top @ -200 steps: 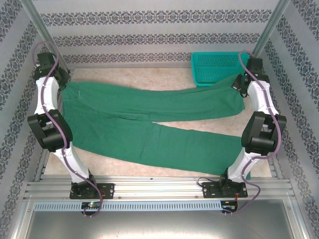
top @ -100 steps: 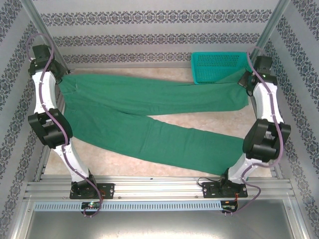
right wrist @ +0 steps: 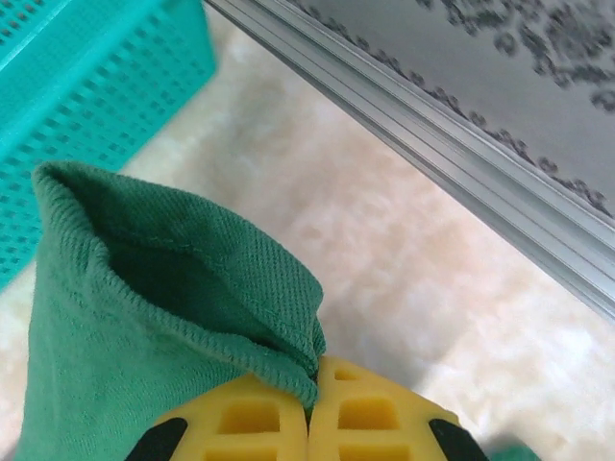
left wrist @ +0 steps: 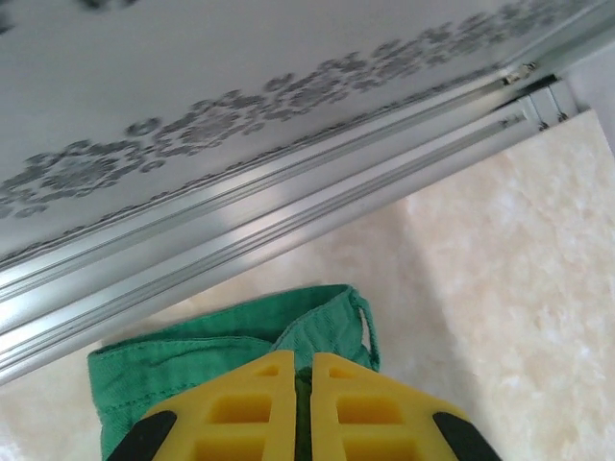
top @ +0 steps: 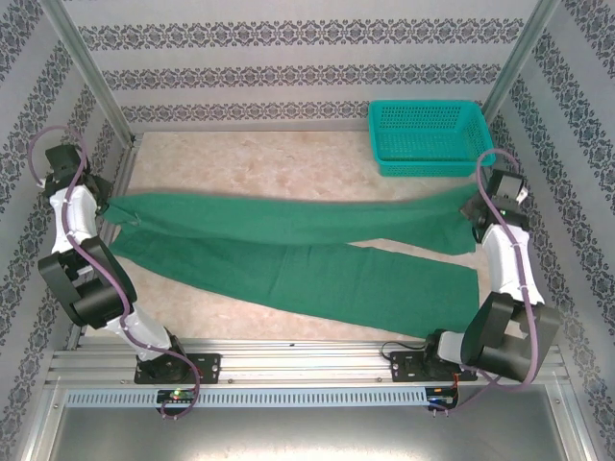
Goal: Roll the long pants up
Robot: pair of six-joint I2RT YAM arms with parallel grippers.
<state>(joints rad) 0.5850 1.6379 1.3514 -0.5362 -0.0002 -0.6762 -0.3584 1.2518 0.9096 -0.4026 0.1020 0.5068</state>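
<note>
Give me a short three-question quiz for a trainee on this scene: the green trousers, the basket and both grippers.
1. True or false: the dark green soft cloth trousers lie inside the teal plastic mesh basket.
2. Multiple choice: the right gripper is shut on A) a trouser-leg hem, B) the basket's rim, C) nothing.
3. Short answer: which part of the trousers does the left gripper pinch?
Key:
1. False. They lie stretched across the pale marbled table, outside the basket.
2. A.
3. The waistband, beside a belt loop.
</note>
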